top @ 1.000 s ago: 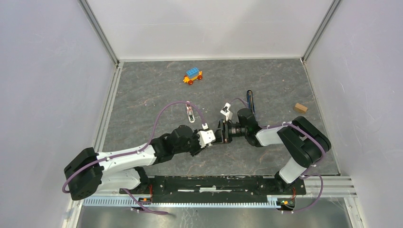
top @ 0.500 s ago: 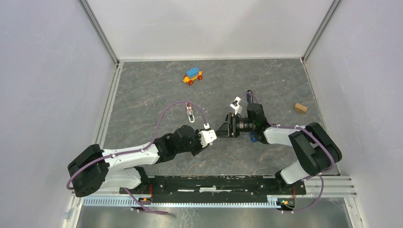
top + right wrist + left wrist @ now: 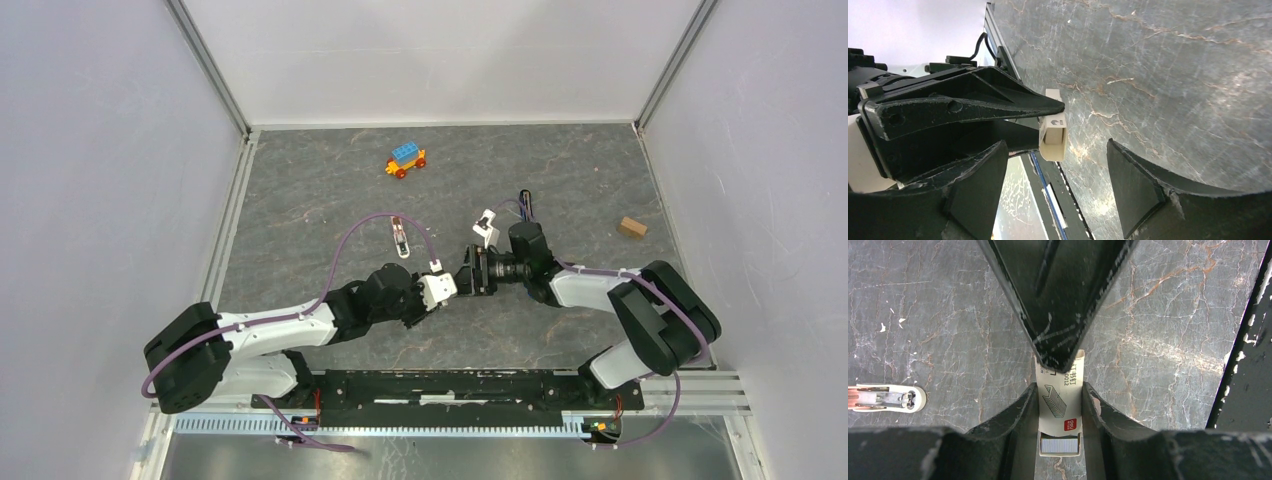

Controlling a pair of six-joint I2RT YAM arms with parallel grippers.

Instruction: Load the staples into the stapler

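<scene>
Early days, I'd say. The left gripper [image 3: 1060, 390] pinches the box of staples [image 3: 1060, 407] mid-frame, and the right gripper [image 3: 1055, 144] gapes wide around its end. The stapler [image 3: 524, 203] lies untouched, just left of centre beyond the left arm. Nothing looks loaded yet.

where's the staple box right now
In the left wrist view, the staple box is clamped in the left gripper, mid-table, with the open right gripper close in front of it.
</scene>
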